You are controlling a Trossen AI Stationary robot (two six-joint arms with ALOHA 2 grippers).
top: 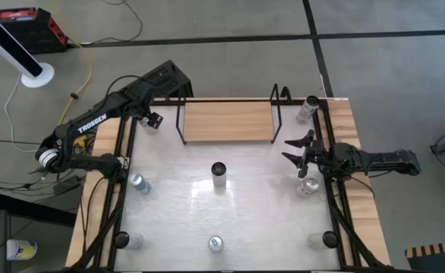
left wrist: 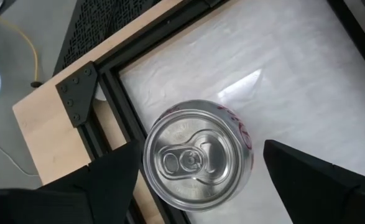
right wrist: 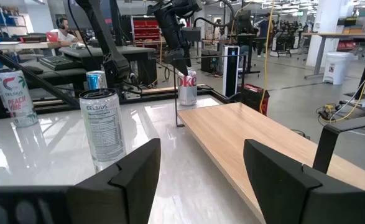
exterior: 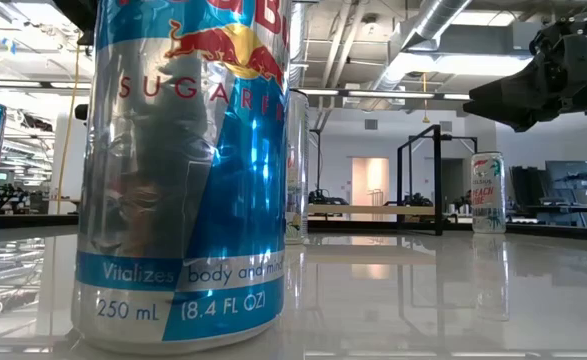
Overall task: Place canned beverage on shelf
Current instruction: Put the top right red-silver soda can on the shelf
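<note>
A silver can with red lettering (left wrist: 198,155) stands upright on the white tabletop at the far left corner, beside the shelf's left end; it also shows in the right wrist view (right wrist: 187,87). My left gripper (left wrist: 201,180) hangs over it, pointing down and open, one finger on either side of the can's top. The shelf (top: 228,121), a light-wood board in a black wire frame, sits at the far middle and is bare. My right gripper (top: 296,149) is open and empty, held level above the table off the shelf's right end, pointing toward the table's left.
Several other cans stand on the table: a Celsius can at the centre (top: 219,174), one at the left (top: 139,183), one below my right arm (top: 311,184), one at the far right corner (top: 308,108), and three along the near edge, among them a Red Bull can (exterior: 188,170).
</note>
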